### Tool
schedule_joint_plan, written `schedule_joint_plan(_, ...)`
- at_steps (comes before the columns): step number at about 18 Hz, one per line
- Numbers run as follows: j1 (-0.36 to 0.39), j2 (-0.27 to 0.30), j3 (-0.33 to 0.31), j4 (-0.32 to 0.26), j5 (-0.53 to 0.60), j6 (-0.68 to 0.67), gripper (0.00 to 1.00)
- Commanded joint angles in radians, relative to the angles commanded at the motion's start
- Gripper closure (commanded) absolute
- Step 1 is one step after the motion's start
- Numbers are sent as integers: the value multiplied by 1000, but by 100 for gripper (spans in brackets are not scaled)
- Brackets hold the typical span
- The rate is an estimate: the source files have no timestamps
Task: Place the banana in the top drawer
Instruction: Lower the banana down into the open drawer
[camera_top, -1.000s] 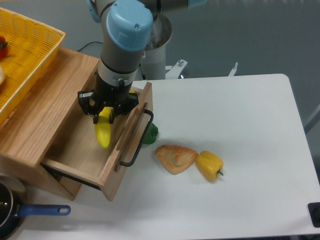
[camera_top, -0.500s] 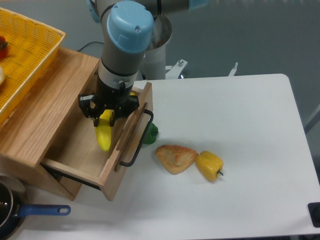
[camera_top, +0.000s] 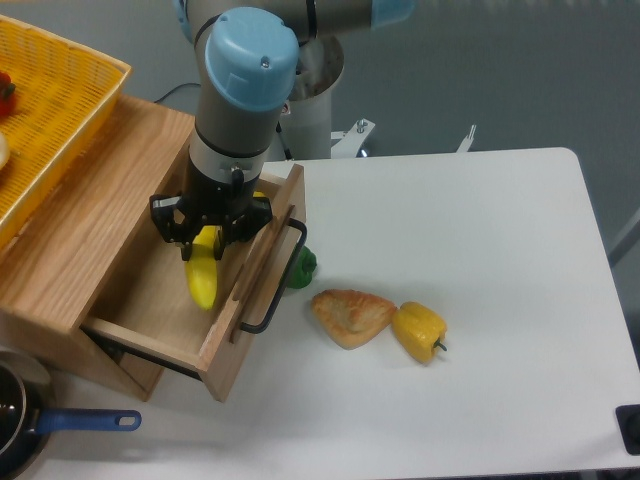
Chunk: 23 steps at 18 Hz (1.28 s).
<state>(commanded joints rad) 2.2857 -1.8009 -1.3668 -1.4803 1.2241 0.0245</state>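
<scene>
Since a second ago the hand (camera_top: 209, 236) and its load have slid a little toward the cabinet side, deeper over the open top drawer (camera_top: 150, 300). Black fingers are clamped on the upper end of the banana (camera_top: 203, 277), a smooth, bright-yellow curved fruit that hangs down inside the light-oak drawer box; whether its tip touches the wooden floor cannot be told. On the drawer's front sits a black metal bar handle (camera_top: 275, 285). Just beside that front, at the desk's (camera_top: 480, 270) left edge, a glossy green item (camera_top: 303, 265) peeks out. Nearer the middle of the matte white desk lie a triangular, golden-brown pastry (camera_top: 350, 315) and, touching it, a squat, shiny yellow bell pepper (camera_top: 420, 331).
</scene>
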Motion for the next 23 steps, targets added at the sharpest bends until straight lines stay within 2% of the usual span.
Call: schedule_joint_plan(23, -15, -11, -15, 0, 2, 2, 89)
